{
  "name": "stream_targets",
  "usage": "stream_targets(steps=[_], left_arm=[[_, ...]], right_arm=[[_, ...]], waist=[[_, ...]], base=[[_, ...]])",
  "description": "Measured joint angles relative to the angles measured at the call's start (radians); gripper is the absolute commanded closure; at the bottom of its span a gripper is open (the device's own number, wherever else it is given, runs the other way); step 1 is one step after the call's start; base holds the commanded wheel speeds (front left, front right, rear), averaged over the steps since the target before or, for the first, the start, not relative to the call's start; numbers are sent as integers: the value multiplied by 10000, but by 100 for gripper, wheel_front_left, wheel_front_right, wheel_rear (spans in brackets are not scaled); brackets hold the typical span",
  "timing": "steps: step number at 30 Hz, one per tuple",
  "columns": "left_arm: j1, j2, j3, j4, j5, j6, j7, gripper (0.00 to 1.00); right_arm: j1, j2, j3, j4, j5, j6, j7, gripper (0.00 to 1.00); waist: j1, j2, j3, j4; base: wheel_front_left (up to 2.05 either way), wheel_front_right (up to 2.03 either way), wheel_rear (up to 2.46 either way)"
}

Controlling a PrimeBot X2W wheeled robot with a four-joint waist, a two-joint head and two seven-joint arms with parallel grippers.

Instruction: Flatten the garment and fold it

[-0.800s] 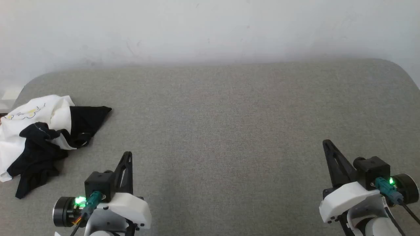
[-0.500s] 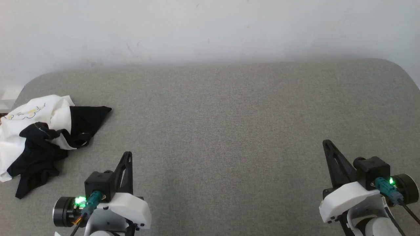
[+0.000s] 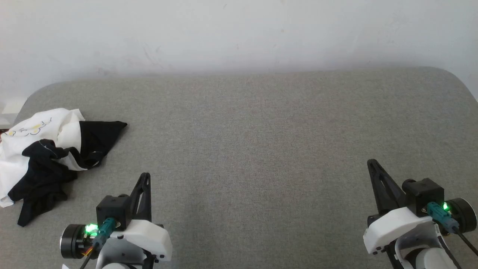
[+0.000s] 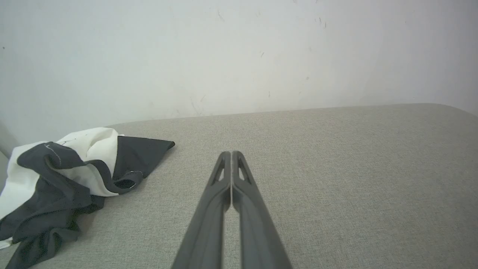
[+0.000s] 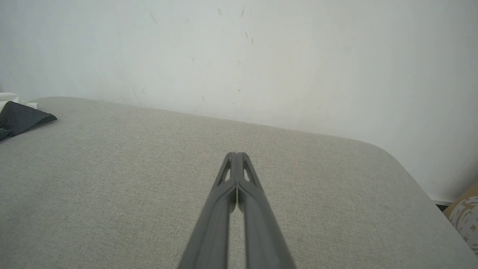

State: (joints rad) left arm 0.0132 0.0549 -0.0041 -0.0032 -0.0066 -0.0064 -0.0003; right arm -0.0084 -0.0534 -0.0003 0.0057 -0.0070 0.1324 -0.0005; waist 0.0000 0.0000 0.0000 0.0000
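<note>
Garment (image 3: 48,157) crumpled at table's (image 3: 261,130) left edge — both grippers closed, empty

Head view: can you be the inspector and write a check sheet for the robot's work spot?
Surface: grey fabric surface, flat, with rounded far corners.
Job's things: garment, a crumpled heap at the surface's left edge, white with black parts and a bit of yellow print on top; not yet flattened or folded.
Clutter: nothing seen.
Grippers: left gripper shut, holding nothing, at the near left; right gripper shut, holding nothing, at the near right; neither touches the garment.
Cables: left wrist plug, teal, with thin wires; right wrist plug, teal, with a dark cable.
Surroundings: white wall behind, lightly scuffed; tan patterned thing past the right corner, can't tell what.
</note>
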Motion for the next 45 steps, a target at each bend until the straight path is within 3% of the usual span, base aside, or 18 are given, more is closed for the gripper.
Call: stream_targets(steps=[10, 11, 45], left_arm=[[0, 0, 0, 0, 0, 0, 0, 100], [2, 4, -8, -2, -2, -4, 0, 0], [171, 6, -71, -309, -2, 261, -554, 0]], right_arm=[[0, 0, 0, 2, 0, 2, 0, 100], [-1, -4, 0, 13, -6, 2, 0, 0], [4, -8, -477, 314, 805, 2, -556, 0]], waist=[[0, 0, 0, 0], [0, 0, 0, 0], [0, 0, -26, 27]], base=[[0, 0, 0], [0, 0, 0], [0, 0, 0]])
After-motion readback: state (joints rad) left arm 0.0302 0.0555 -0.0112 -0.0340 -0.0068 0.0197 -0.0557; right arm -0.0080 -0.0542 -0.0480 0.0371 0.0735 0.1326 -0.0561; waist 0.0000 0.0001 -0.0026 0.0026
